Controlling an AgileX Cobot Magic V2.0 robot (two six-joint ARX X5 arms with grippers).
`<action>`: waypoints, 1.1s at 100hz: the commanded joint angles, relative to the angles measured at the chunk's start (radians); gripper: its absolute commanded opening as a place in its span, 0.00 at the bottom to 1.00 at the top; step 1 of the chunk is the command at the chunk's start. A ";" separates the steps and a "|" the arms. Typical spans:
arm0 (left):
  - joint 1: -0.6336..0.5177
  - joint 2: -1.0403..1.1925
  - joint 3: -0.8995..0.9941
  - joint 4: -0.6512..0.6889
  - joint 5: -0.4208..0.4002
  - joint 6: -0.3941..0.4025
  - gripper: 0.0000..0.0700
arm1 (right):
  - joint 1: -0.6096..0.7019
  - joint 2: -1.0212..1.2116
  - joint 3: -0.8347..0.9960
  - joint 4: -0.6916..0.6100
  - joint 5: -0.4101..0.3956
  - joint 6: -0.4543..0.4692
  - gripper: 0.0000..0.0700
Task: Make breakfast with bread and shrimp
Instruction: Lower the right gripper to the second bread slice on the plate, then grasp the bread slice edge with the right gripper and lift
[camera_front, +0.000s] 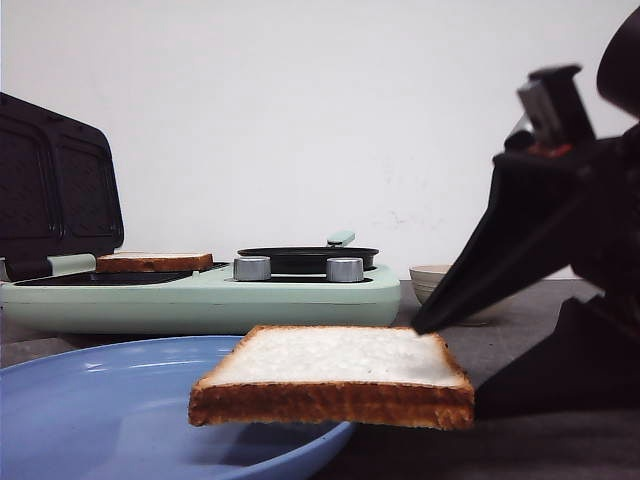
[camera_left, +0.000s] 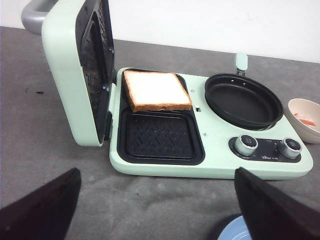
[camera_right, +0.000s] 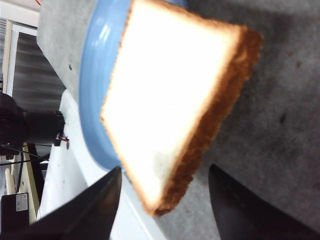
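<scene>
- Near bread slice (camera_front: 335, 375) is over the edge of the blue plate (camera_front: 90, 410), one side overhanging the table (camera_front: 540, 440); looks slightly lifted at the front but I can't tell if it rests on the rim or hangs.
- Second bread slice (camera_left: 156, 90) lies flat in the far tray of the sandwich maker (camera_left: 210, 160); the near ribbed tray (camera_left: 157, 136) is bare.
- My right pincer (camera_right: 165, 200) straddles the near slice's corner, fingers either side and clamped on it; front view shows one fingertip (camera_front: 430, 322) at the slice's far right corner.
- My left pincer (camera_left: 157, 205) hovers wide apart and holding nothing, back from the sandwich maker's front edge.
- Risk: bread is soft, so a corner pinch could tear or fold it; the overhanging slice could tip out of the pincer onto the table if nudged.
- Risk: the raised lid (camera_left: 75, 75) stands close beside the trays, so a carried slice might clip it.
- Containers: black pan (camera_left: 243, 101) on the burner side is empty; small bowl (camera_left: 305, 119) past the knobs holds something pinkish, probably the shrimp, too cropped to confirm.
</scene>
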 joint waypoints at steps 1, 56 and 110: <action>0.002 -0.001 0.006 0.006 -0.001 -0.006 0.78 | 0.015 0.031 0.001 0.028 -0.002 0.017 0.49; 0.002 -0.001 0.006 0.006 -0.002 -0.006 0.78 | 0.068 0.111 0.002 0.185 0.011 0.085 0.00; 0.002 -0.001 0.006 0.009 -0.049 0.017 0.78 | 0.080 0.006 0.287 0.214 0.035 0.206 0.00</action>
